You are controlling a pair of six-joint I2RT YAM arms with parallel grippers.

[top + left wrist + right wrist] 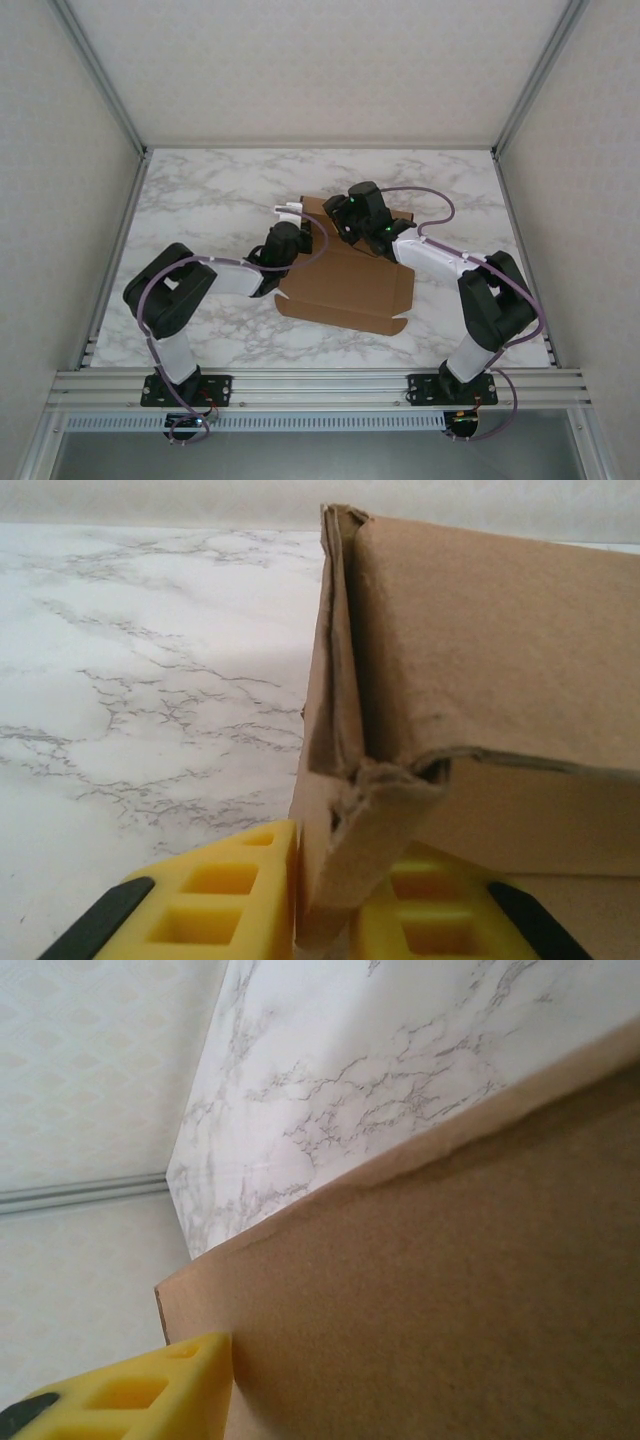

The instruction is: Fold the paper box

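While the paper box (345, 290) lies at the middle of the marble-patterned tabletop (200, 190), between the two arms, we see the left gripper (325, 905) pinched narrow on a crumpled corner flap (345, 820), with a yellow ribbed pad (225, 890) on either side of the board. The right gripper (342, 210) sits over the box's far edge. From its wrist camera, one yellow finger (160, 1395) lies against the edge of a plain brown panel (450, 1290), and we cannot tell whether its jaws are wide or closed on the card.

We judge the box a light thing of thin die-cut cardboard. It looks stiff across its flat panels, yet ready to bend along the scored creases and to crush at the corners, as the buckled flap in the left wrist view suggests. Its surface is matte and fibrous, so the pads should hold without slipping. The smooth tabletop beneath, however, may let the whole sheet slide when pushed.

The wide near panel lies flat, with small tabs at its ends, while the far portion stands raised under the grippers. The best hold, in our judgement, is on a flap's free edge near a crease, gripped lightly. The other arm would steady the flat base, so that the fold turns at the score and not in mid-panel.
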